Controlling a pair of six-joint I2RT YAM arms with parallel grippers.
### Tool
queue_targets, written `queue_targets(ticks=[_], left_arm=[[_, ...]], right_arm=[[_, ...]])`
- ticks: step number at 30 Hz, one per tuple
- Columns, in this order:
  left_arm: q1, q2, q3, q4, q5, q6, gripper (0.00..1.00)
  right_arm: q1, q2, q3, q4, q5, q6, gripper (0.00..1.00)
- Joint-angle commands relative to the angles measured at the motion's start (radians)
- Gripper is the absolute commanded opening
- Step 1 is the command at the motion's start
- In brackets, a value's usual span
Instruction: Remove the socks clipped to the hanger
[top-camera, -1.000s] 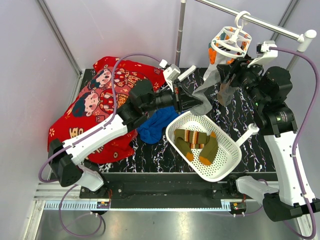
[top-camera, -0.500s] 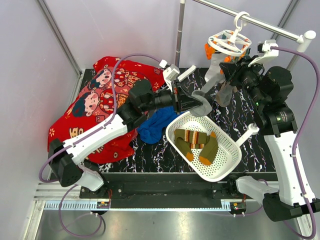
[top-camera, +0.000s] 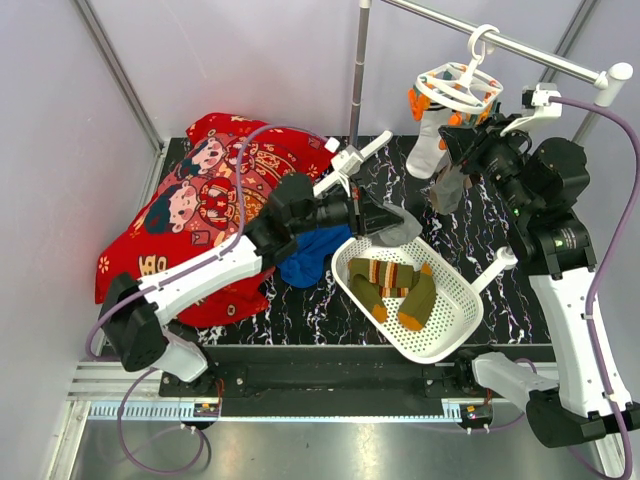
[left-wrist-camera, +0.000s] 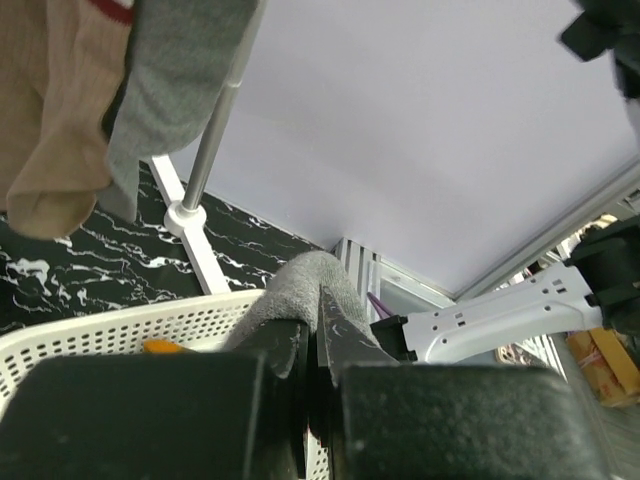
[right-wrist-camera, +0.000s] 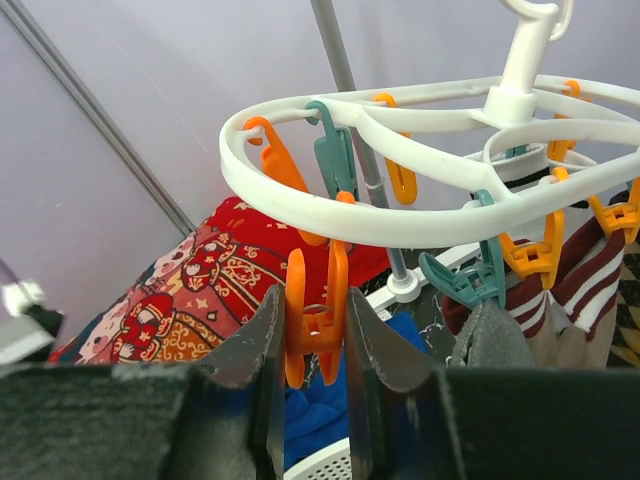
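The white ring hanger (top-camera: 458, 85) hangs by its hook from the rail; its rim (right-wrist-camera: 400, 215) fills the right wrist view. A white sock (top-camera: 428, 140) and a darker one (top-camera: 448, 188) dangle from it. In the right wrist view a maroon-striped sock (right-wrist-camera: 590, 265) and a dark grey sock (right-wrist-camera: 492, 335) hang from pegs. My right gripper (right-wrist-camera: 313, 300) is shut on an orange peg (right-wrist-camera: 314, 335) under the ring. My left gripper (left-wrist-camera: 318, 300) is shut on a grey sock (left-wrist-camera: 300, 280), held over the basket's back rim (top-camera: 398, 226). Olive-green socks (top-camera: 392, 285) lie in the basket.
The white perforated basket (top-camera: 455, 325) sits at front centre. A blue cloth (top-camera: 310, 255) lies to its left, beside a big red patterned cloth (top-camera: 195, 205). An upright pole (top-camera: 357, 70) and the slanted rail (top-camera: 540, 50) stand at the back.
The grey sock came off the hanger and my left gripper carried it down to the basket. The hanger swung back up. My right gripper closed on the orange peg.
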Motion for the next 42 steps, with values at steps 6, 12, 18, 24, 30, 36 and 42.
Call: queue_targets(ticks=[6, 12, 18, 24, 30, 36, 42], left_arm=[[-0.101, 0.16, -0.114, 0.227, -0.164, -0.112, 0.25], [-0.116, 0.228, -0.125, 0.295, -0.197, -0.142, 0.74], [-0.116, 0.192, -0.07, 0.217, -0.346, -0.011, 0.96], [-0.128, 0.203, 0.008, 0.12, -0.435, 0.016, 0.99], [-0.199, 0.15, -0.019, -0.05, -0.611, 0.008, 0.99], [-0.24, 0.197, 0.16, -0.429, -0.771, 0.052, 0.99], [-0.298, 0.218, 0.205, -0.585, -0.935, 0.082, 0.99]], right_arm=[[-0.004, -0.026, 0.008, 0.046, -0.06, 0.09, 0.02], [-0.004, -0.015, 0.03, 0.066, -0.083, 0.176, 0.01], [-0.002, -0.023, 0.03, 0.091, -0.096, 0.246, 0.0], [-0.004, -0.038, 0.024, 0.102, -0.099, 0.265, 0.0], [-0.002, -0.04, 0.024, 0.102, -0.108, 0.252, 0.0], [-0.004, -0.048, 0.025, 0.1, -0.105, 0.252, 0.0], [-0.004, -0.054, 0.021, 0.1, -0.105, 0.272, 0.0]])
